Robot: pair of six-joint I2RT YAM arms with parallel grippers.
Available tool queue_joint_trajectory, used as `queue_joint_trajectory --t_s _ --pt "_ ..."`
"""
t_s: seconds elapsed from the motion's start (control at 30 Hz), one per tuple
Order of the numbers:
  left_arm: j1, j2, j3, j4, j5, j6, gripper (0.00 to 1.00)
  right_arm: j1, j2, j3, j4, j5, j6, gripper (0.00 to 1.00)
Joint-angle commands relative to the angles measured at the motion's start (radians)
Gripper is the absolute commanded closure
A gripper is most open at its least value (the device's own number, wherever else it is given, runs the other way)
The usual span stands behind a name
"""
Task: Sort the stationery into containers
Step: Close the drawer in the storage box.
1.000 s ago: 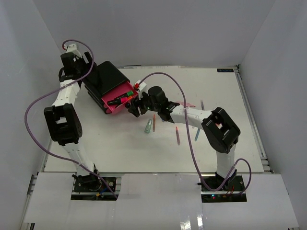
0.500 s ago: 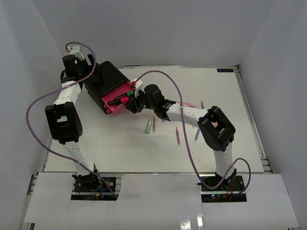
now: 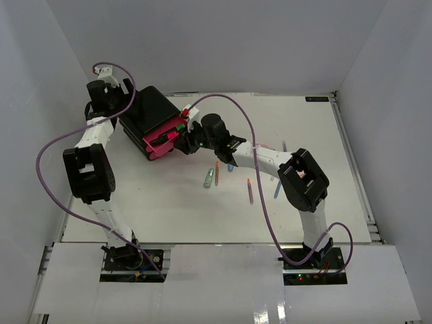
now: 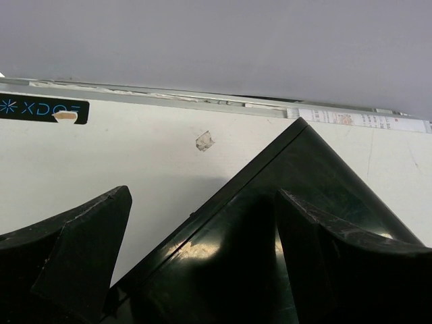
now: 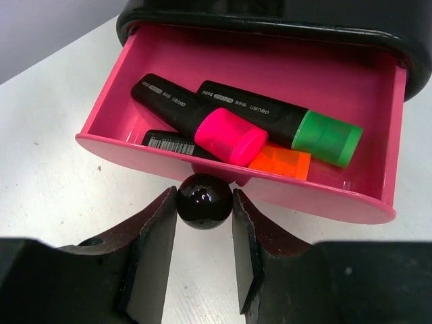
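Observation:
The black box (image 3: pixel 150 113) stands at the far left with one pink drawer (image 3: pixel 160 140) partly open. In the right wrist view the drawer (image 5: pixel 135 151) holds three highlighters with pink (image 5: pixel 229 135), green (image 5: pixel 325 138) and orange (image 5: pixel 280 163) caps. My right gripper (image 5: pixel 204 210) is shut on the drawer's black knob (image 5: pixel 204 200); it also shows in the top view (image 3: pixel 184 142). My left gripper (image 4: pixel 202 196) is open and straddles the box's back corner (image 4: pixel 270 223), one finger over the table, one over the box top. Loose pens (image 3: pixel 250 192) lie mid-table.
On the table lie a green pastel piece (image 3: pixel 208 178), an orange pen (image 3: pixel 217 169), a blue pen (image 3: pixel 277 188), and pink (image 3: pixel 264 146) and purple (image 3: pixel 284 146) pieces further back. Grey walls close in on the left, back and right.
My right gripper has moved up and left with the knob, and the pink drawer has slid further into the black box. The left arm has barely moved.

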Motion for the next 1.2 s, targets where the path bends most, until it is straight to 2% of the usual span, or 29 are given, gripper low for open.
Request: queue_joint_trajectory --t_s 0.0,0.4,0.63,1.17 --pt "-0.007 -0.053 -0.041 -0.056 0.068 -0.005 0.03 0.003 0.018 0.072 0.049 0.001 -0.001 0.71" --pt "-0.008 -0.063 -0.062 -0.062 0.085 -0.011 0.03 0.003 0.13 0.173 0.129 -0.016 0.02 0.69" --pt "-0.007 -0.06 -0.065 -0.06 0.088 -0.011 0.03 0.001 0.179 0.224 0.195 -0.011 0.013 0.62" --pt "-0.008 -0.049 -0.048 -0.073 0.095 -0.017 0.02 0.001 0.275 0.291 0.284 -0.002 0.023 0.4"
